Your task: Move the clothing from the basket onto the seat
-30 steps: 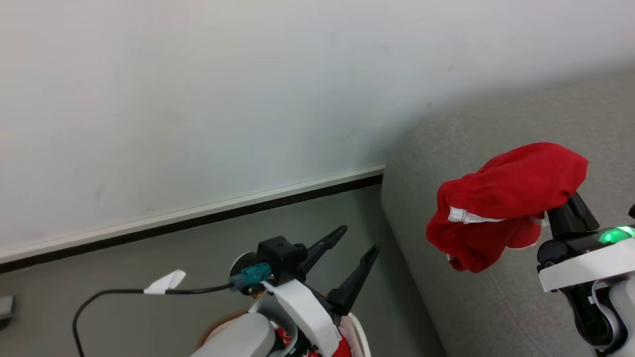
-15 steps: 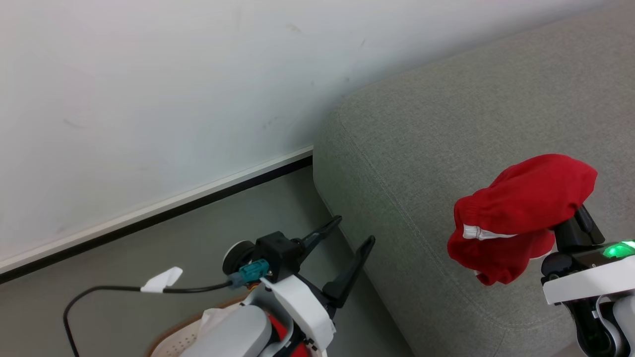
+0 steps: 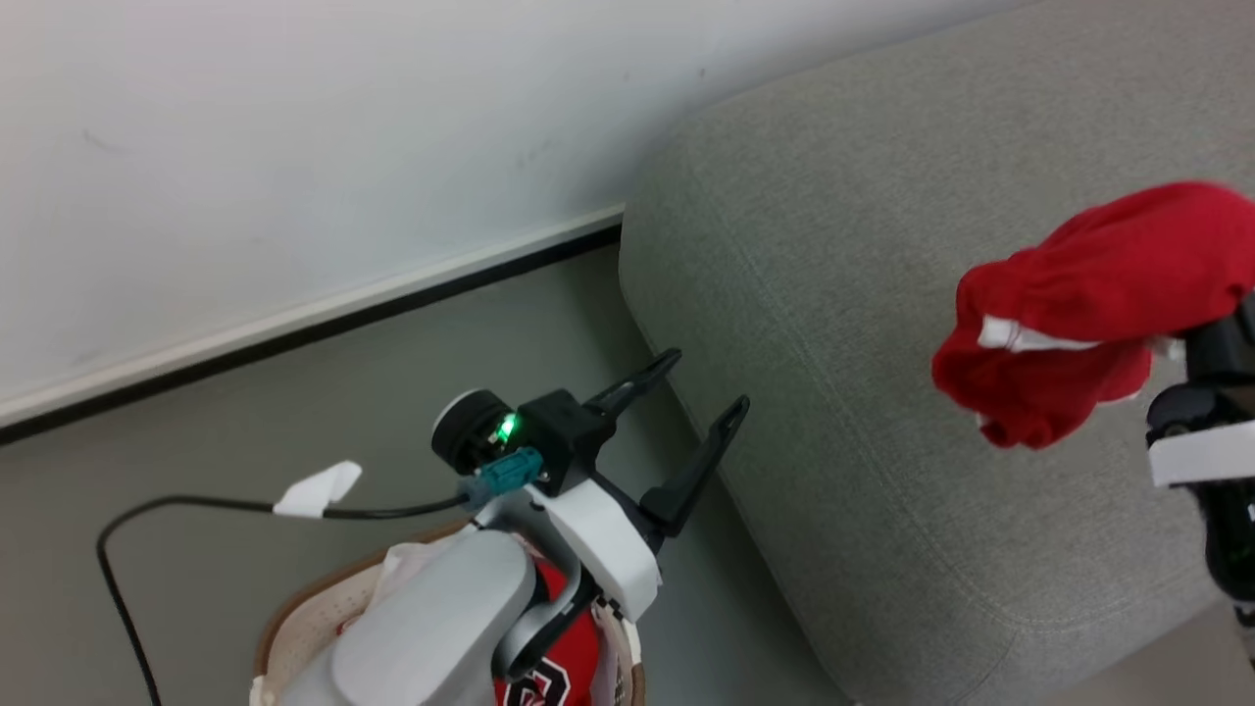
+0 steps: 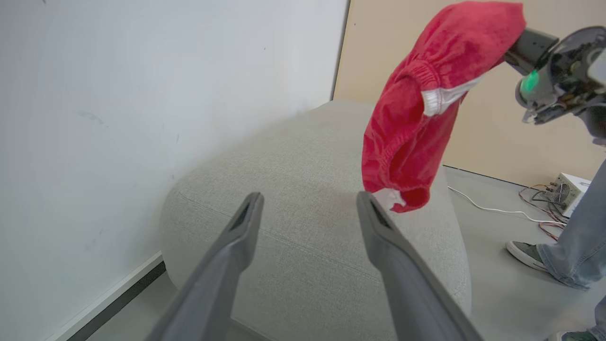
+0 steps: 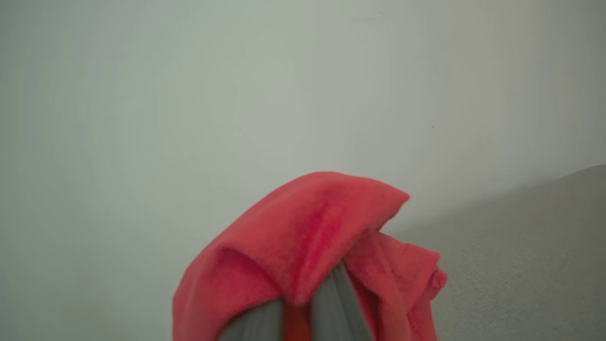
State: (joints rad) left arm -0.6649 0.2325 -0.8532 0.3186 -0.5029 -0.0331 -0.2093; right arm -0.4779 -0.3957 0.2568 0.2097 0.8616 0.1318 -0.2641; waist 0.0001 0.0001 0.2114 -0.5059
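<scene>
The right gripper (image 5: 297, 316) is clamped tight on a red garment (image 3: 1088, 304), which hangs from it above the grey seat (image 3: 833, 294). The left gripper (image 3: 706, 382) is spread wide and empty. Below it, the basket (image 3: 294, 613) holds more red clothing (image 3: 583, 652).

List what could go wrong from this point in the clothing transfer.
1. The red garment is draped over the right gripper, whose jaws are shut on it; when they open, the cloth may stay hooked instead of dropping onto the sofa.
2. The left gripper, jaws open, sits close to the sofa's corner and could snag the fabric on a turn.
3. A person's shoe stands on the floor beyond the sofa, possibly within arm swing.
</scene>
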